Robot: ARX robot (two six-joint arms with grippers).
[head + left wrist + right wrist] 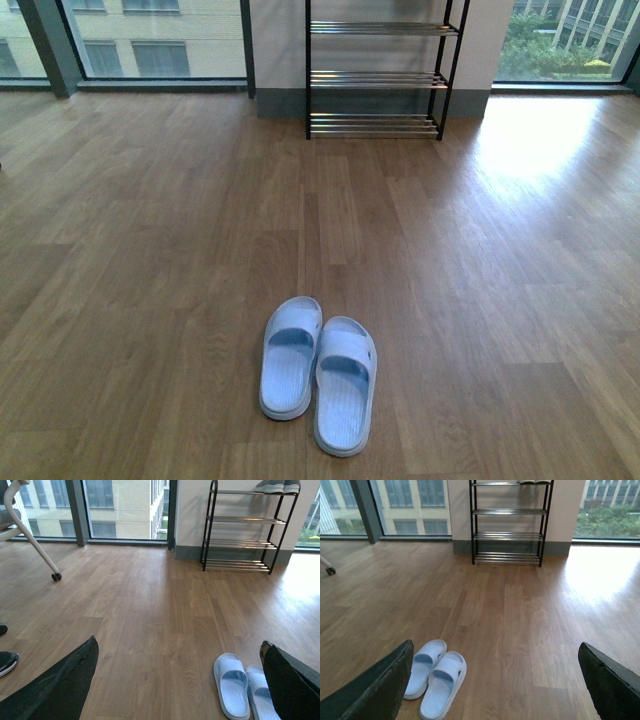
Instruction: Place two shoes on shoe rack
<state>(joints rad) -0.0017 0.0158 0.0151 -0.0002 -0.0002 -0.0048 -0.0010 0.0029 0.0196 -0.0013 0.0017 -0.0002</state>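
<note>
We see our right claw spread wide, its two dark fingers well apart with nothing between them. Just beside one finger, a pair of pale blue slide sandals lies side by side, touching, on the wooden floor. Well beyond stands the shoe rack against the wall, between tall windows.

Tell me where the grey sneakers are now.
The grey sneakers sit on the top tier of the shoe rack against the far wall, seen in the left wrist view.
</note>
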